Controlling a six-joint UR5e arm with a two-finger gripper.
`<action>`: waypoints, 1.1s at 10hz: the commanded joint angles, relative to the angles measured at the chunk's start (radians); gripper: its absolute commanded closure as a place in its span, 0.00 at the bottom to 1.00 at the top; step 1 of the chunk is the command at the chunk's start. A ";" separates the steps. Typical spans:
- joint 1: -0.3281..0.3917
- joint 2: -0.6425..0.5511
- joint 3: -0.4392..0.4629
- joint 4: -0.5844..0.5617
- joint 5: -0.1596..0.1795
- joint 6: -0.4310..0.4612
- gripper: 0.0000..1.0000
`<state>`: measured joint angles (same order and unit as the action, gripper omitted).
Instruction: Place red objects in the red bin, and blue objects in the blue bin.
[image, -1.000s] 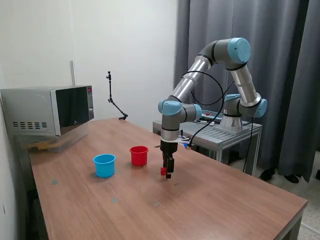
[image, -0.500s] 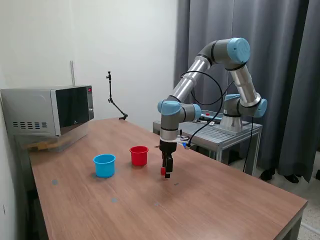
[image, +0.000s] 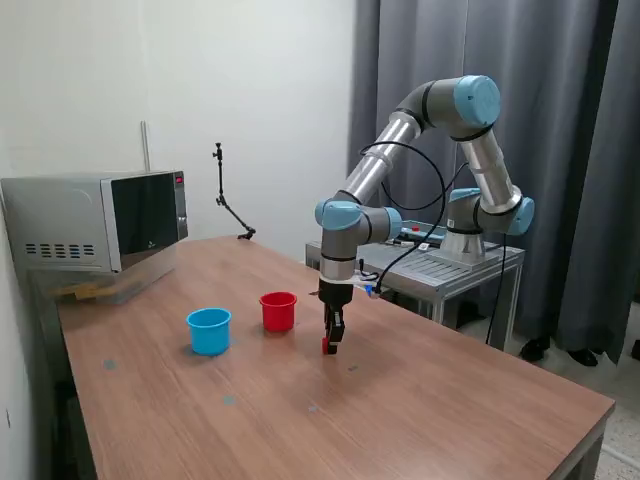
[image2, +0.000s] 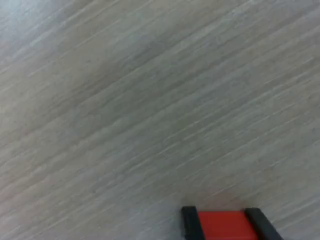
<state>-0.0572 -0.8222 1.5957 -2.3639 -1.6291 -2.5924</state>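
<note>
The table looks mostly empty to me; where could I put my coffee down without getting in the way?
The table is bare toward the exterior view's right of the tool, and along the near edge. Also between the microwave and the blue cup. It is crowded where the red cup and the tool's red cube sit close.

**Arm bent low, gripper pointing straight down**

The UR5e arm reaches up from its base, folds at the elbow and drops its wrist vertically. The gripper hangs just above the surface, its two dark fingers clamped against something red between them.
</note>
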 joint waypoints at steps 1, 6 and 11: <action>0.000 0.000 0.000 0.000 0.000 0.000 1.00; -0.010 -0.038 -0.057 0.005 -0.008 -0.008 1.00; -0.067 -0.097 -0.071 0.026 -0.020 -0.055 1.00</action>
<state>-0.1002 -0.9130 1.5185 -2.3468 -1.6450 -2.6412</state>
